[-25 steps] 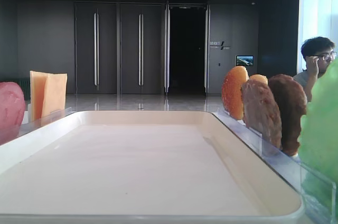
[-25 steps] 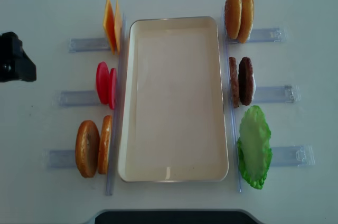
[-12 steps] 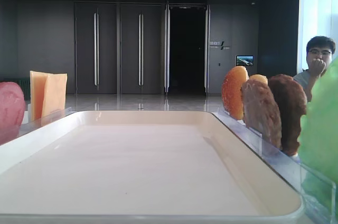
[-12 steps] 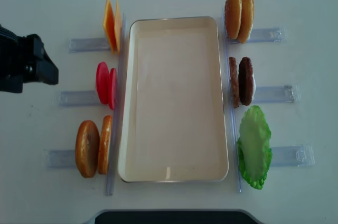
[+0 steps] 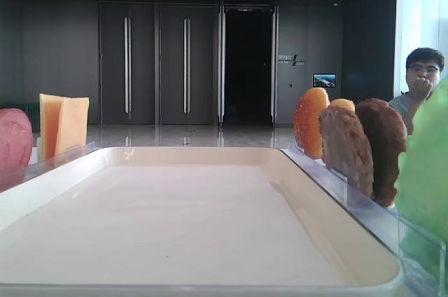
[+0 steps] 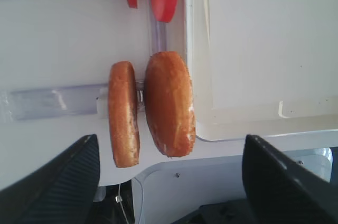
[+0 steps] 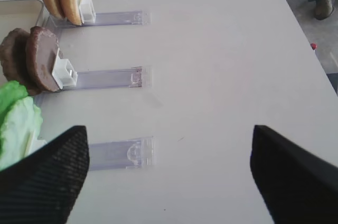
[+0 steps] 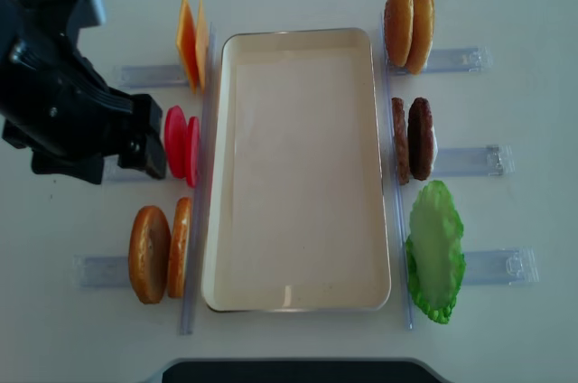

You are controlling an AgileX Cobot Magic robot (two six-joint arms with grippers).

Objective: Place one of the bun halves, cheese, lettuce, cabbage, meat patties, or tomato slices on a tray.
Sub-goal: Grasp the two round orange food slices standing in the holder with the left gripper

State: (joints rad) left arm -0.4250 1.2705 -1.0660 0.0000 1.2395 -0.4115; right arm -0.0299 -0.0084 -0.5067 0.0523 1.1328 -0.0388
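Left wrist view puts your left hand (image 6: 166, 179) spread wide and empty above the two round golden-brown bun halves (image 6: 153, 108), which stand on edge in a clear plastic rack (image 6: 50, 102) just beside the near corner of the large cream-white rectangular tray (image 8: 219, 175). Your right hand (image 7: 166, 174) is likewise released and holds nothing, hovering over bare white desk (image 7: 222, 65) beside the racks of rough brown meat patties (image 7: 29, 60) and crinkled green lettuce (image 7: 18, 121). The tray is bare, so no piece has been placed yet. You can expect a bun half to be light, slightly springy and matte enough not to slip, though a hard squeeze may dent it. Take the half nearer the tray across its flat faces, high on the exposed upper rim, and lift straight out of the slot so its neighbour stays standing
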